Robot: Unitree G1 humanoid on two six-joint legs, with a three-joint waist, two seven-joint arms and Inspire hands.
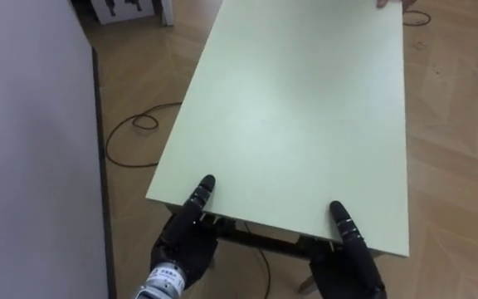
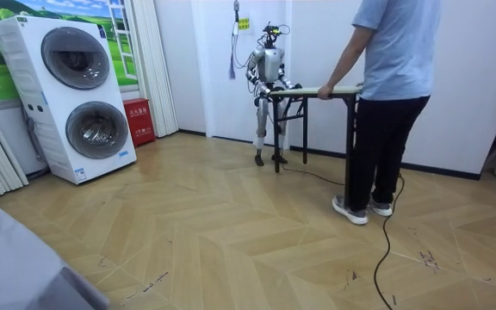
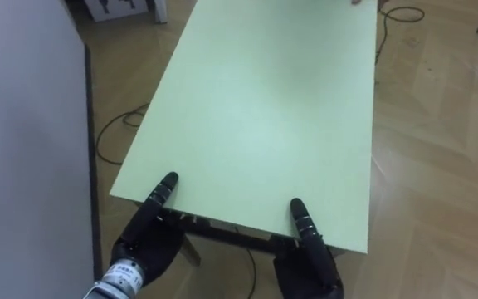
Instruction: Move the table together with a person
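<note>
So both eye views ride on the robot's head, looking steeply down from close up at the tabletop [image 1: 297,116] running away beyond the left hand [image 1: 185,245] and right hand [image 1: 351,262]. Room view stands well off, side-on, sharing that tabletop, with the person [image 2: 394,86] at the end far from the hands.

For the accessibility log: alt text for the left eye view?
Seen from above, the robot's left hand and right hand are at the near edge of a pale green table. A person's hand shows at the far edge, top right; wooden floor lies around, a grey surface at left.
</note>
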